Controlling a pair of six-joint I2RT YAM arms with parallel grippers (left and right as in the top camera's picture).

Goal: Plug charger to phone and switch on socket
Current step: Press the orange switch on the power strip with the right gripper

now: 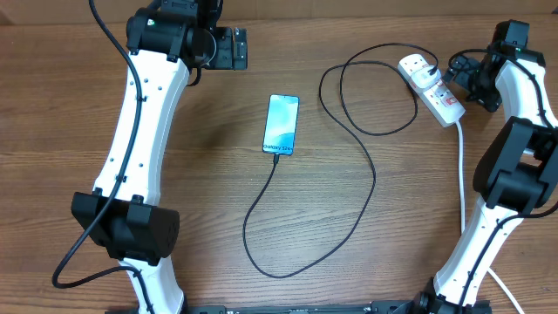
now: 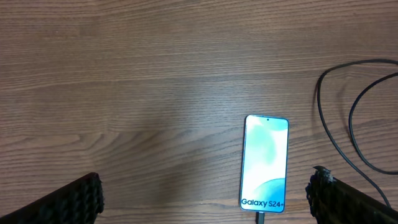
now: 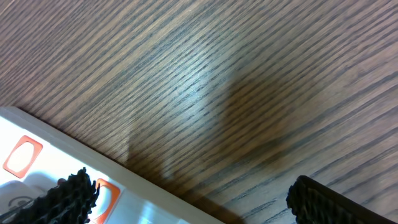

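The phone (image 1: 281, 124) lies flat mid-table, its teal screen up and the "Galaxy S24" text at its near edge. The charger cable (image 1: 373, 179) has its connector in that near edge (image 1: 275, 158), then loops over the table to the far end of the white socket (image 1: 432, 87). My left gripper (image 1: 241, 49) is open and empty, up and left of the phone. In the left wrist view the phone (image 2: 265, 163) lies between the open fingers (image 2: 205, 200). My right gripper (image 1: 456, 80) is open just right of the socket. In the right wrist view its left finger sits by a red switch (image 3: 107, 193).
The socket's thick white cord (image 1: 461, 170) runs down the right side beside the right arm. In the right wrist view the socket's edge (image 3: 43, 134) crosses the lower left corner, with a second red switch (image 3: 22, 155). Cable loops (image 2: 339, 134) lie right of the phone.
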